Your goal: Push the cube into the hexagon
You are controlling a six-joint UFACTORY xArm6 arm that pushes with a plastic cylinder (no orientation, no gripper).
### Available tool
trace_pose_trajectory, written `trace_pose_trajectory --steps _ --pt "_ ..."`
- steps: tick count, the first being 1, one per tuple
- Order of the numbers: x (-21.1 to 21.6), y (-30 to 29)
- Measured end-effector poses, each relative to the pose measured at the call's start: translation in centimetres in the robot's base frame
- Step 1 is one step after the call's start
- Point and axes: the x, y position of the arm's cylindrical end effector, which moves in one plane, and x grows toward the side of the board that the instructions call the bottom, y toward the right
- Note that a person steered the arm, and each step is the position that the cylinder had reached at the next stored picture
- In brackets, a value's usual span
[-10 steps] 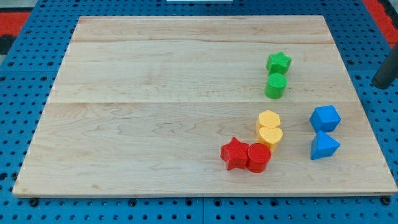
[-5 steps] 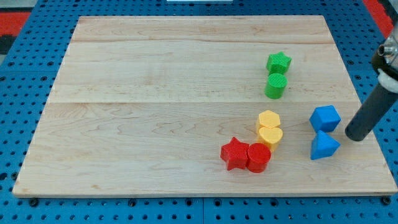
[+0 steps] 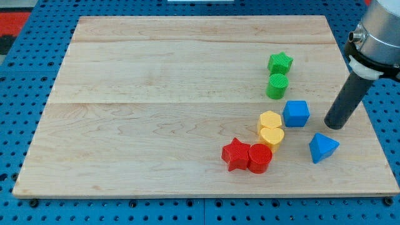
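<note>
The blue cube lies on the wooden board at the view's right, close beside the yellow hexagon, with a thin gap between them. A yellow heart touches the hexagon's lower side. My tip is on the board to the right of the cube, a short way off, and above the blue triangular block.
A green star and a green cylinder sit above the cube. A red star and a red cylinder lie at the lower middle. The board's right edge is near my tip.
My rod came in from the right edge and swept left. The blue cube slid left and slightly up towards the hexagon. The blue triangular block shifted slightly.
</note>
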Motion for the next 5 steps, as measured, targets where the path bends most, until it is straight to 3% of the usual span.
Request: trace_pose_trajectory --steps 3,5 --pt "-0.1 -6.5" --pt "4.3 -7.9"
